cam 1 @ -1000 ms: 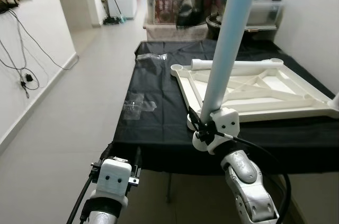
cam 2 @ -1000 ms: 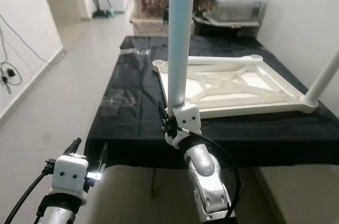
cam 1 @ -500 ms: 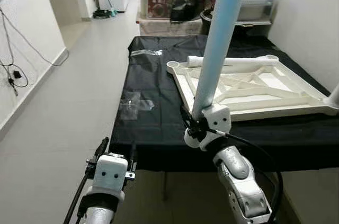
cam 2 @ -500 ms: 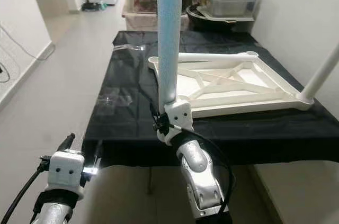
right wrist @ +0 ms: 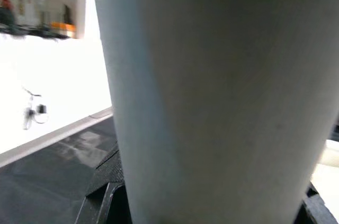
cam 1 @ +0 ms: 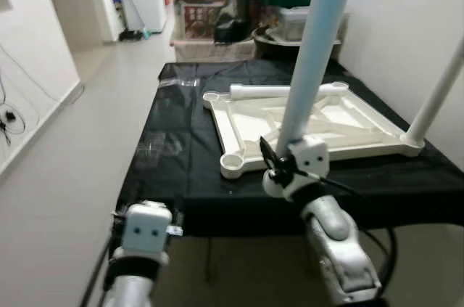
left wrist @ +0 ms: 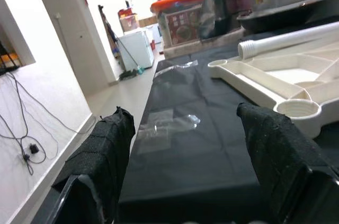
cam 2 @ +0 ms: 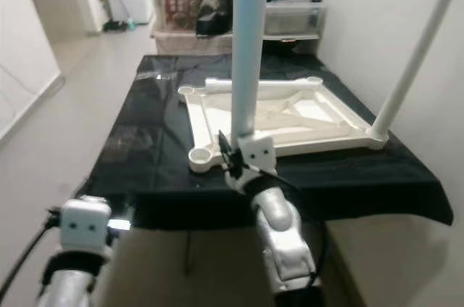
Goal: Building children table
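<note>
Surface [cam 1: 181,176]: long, draped in black cloth, ahead of both hands; storage bins [cam 1: 210,9] stacked beyond its far end.

Table top [cam 2: 290,122]: white plastic, lying upside down on the surface, ribbed underside up, just beyond the right hand. Empty round leg socket [cam 1: 233,164] at its near corner, just beside the right hand on the left-hand side.

Fitted leg [cam 2: 412,60]: white tube standing tilted in the corner socket well off to the outer side of the right hand.

Held leg [cam 1: 313,53]: pale tube, near upright, rising from the right hand.

Loose leg [cam 1: 286,91]: lying across the far edge of the table top.

Right hand [cam 1: 279,168]: raised at the surface's near edge, fingers clamped on the lower end of the held leg.

Left hand [left wrist: 185,144]: low, short of the surface's near edge, black fingers [left wrist: 108,144] spread wide, holding nothing.

Clear plastic bag [left wrist: 172,123]: flat on the cloth ahead of the left hand.
</note>
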You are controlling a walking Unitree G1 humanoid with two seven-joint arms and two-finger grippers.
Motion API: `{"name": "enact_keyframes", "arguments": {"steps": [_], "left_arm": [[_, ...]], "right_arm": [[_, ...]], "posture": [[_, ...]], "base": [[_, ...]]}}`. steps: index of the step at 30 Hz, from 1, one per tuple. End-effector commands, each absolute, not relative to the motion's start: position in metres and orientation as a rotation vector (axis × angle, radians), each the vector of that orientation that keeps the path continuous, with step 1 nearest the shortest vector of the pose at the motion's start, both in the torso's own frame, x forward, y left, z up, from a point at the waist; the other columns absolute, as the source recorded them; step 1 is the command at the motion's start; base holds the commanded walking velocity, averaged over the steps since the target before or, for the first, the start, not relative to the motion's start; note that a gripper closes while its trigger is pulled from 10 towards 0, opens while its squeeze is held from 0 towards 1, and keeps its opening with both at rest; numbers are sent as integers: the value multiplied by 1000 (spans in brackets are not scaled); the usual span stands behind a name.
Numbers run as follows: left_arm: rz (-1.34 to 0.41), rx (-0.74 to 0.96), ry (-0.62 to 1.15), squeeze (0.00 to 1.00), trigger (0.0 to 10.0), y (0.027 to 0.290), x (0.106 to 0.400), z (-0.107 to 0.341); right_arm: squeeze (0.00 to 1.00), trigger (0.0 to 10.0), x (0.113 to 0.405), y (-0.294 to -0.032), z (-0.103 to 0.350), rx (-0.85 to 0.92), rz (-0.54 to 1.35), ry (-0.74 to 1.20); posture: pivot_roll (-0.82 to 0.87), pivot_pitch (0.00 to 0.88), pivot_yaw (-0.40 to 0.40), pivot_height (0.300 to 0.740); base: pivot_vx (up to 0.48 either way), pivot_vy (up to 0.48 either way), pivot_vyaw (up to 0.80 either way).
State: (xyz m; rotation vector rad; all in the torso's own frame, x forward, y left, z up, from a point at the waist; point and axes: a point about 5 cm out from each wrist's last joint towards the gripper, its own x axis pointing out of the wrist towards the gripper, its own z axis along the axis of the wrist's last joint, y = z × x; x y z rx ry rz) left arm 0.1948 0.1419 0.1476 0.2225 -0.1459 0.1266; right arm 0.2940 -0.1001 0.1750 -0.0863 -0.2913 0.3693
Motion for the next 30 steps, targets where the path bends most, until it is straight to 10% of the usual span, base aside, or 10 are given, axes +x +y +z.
{"name": "enact_keyframes", "arguments": {"steps": [1,30], "left_arm": [[130,213,-141,0,10000,142,194,148],[135,244,-189,0,10000,142,198,160]], "right_arm": [[0,10000,296,-104,177,-83,358,-294],[0,10000,306,-101,189,-60,358,-333]], "posture": [[88,0,-58,740],[91,0,-61,740]], "base": [[0,0,0],[0,0,123]]}}
